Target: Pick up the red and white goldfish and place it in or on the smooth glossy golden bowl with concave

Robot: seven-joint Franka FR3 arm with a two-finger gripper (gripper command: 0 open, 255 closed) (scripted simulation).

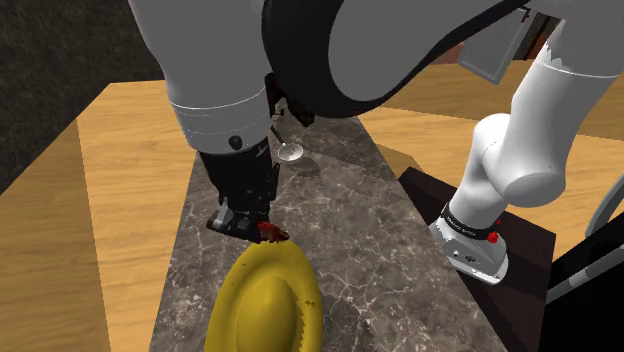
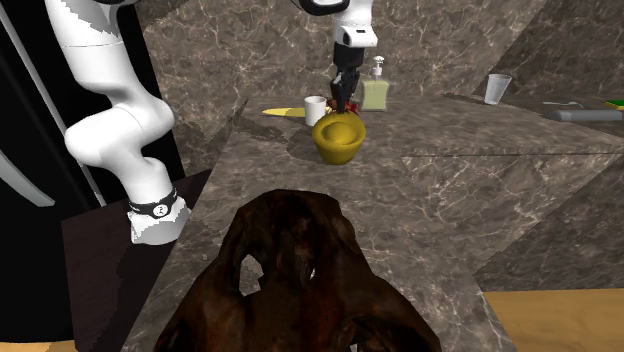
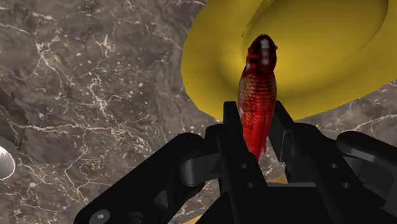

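We have the gripper clenched on the red fish, its head poking over the rim of the yellow bowl; carrying looks nearly done, next we edge over the hollow and release

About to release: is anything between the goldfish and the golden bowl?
Nothing. In the wrist view the goldfish, clasped in the gripper, overlaps the bowl directly; the stretch is bare.

Counter: dark stone, white-veined, smooth, faint sheen. Bowl: golden-yellow, smooth, glossy. Goldfish: red, scaled texture, shiny. Gripper: black, matt. Floor: pale wood, grained, matt. Brown lump: rough, glossy.
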